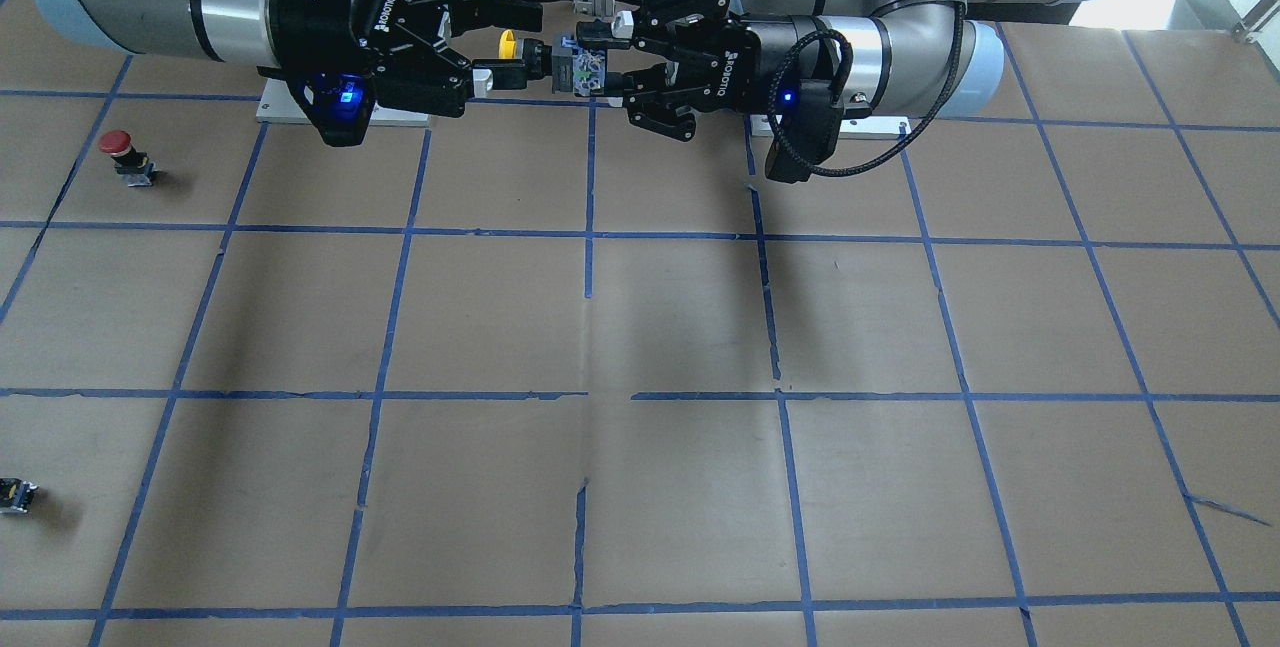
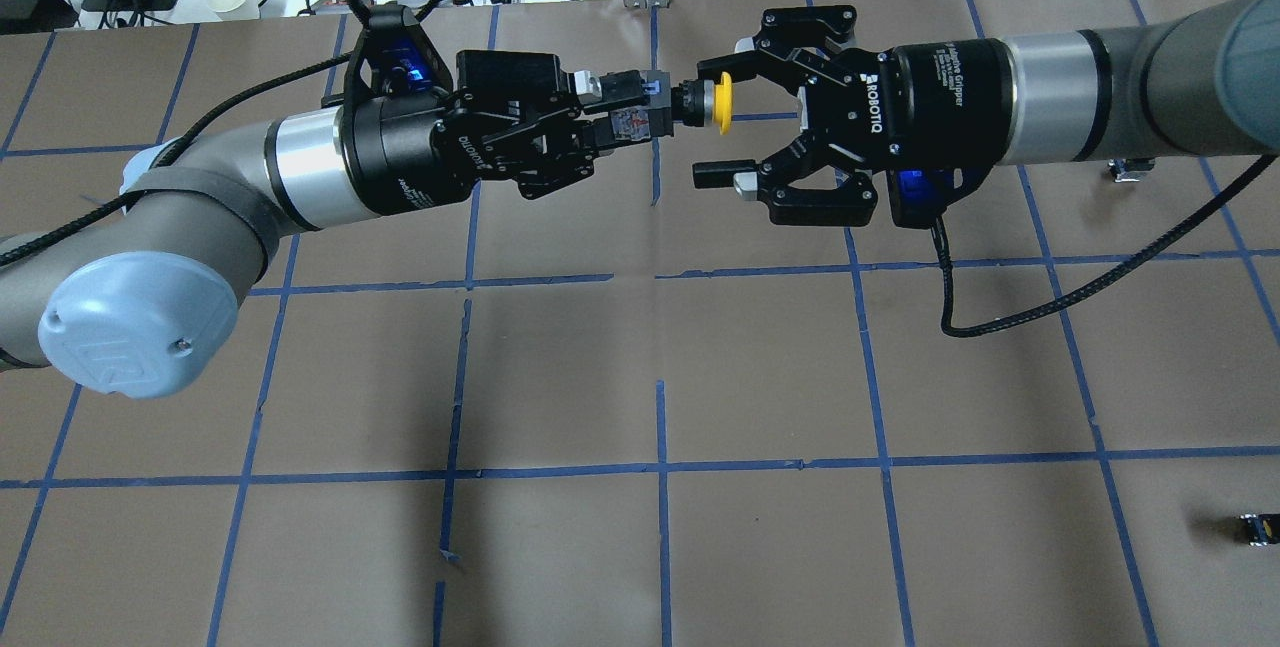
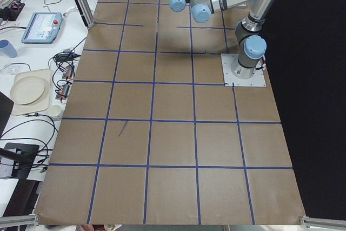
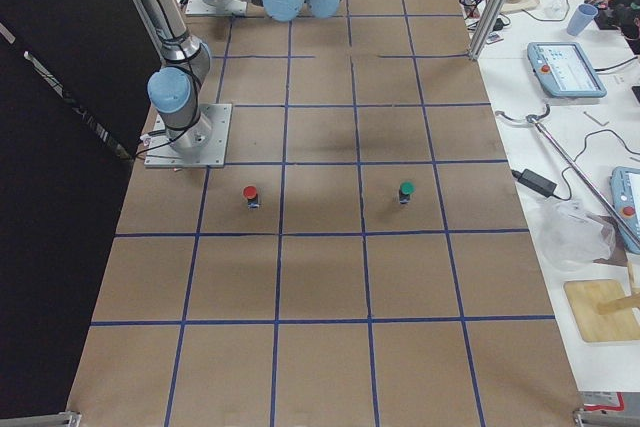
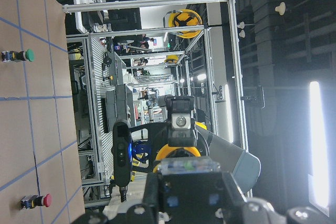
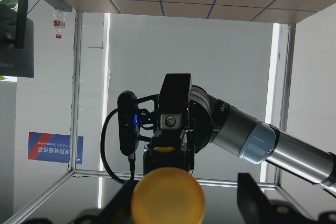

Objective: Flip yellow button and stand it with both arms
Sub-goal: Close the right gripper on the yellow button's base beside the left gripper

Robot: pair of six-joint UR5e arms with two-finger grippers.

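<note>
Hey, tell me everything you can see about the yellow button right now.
The yellow button has a round yellow mushroom cap, a black neck and a grey-and-black blocky base. It is held horizontal in mid-air: the left claw is shut on its base, and its cap points into the open right claw, whose fingers straddle it.

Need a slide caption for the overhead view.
Left gripper holds the yellow button midair, cap toward the open right gripper.

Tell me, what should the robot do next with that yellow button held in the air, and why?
Probably close the right gripper on the cap of the yellow button. Its fingers stand open either side of it, while the left gripper clamps the base in mid-air.
</note>
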